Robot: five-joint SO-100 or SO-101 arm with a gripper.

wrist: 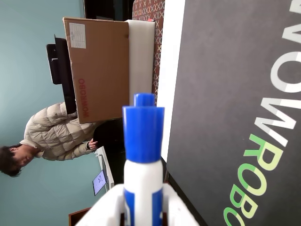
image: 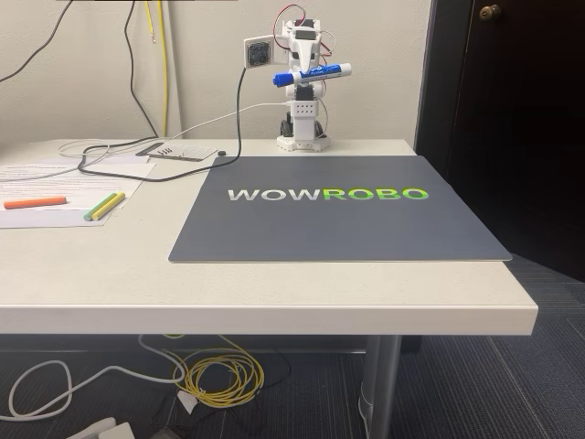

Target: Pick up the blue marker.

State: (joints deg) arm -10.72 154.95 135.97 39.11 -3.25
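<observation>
I have the end effector [image: 309, 79] clamped on the blue marker [image: 312, 74], held level high above the counter [image: 274, 283]. It looks light, stiff and slick; gripping mid-barrel [wrist: 143, 183] seems balanced.

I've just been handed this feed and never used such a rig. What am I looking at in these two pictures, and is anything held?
The fixed view faces the table from the front. The small white arm at the back is the robot; its gripper is shut on the blue marker, lifted well above the dark mat. At left on papers lie an orange marker and green and yellow markers. The wrist view rides on the gripper and is turned on its side: the blue marker sticks out between the white fingers, with the mat and a seated person beyond.
</observation>
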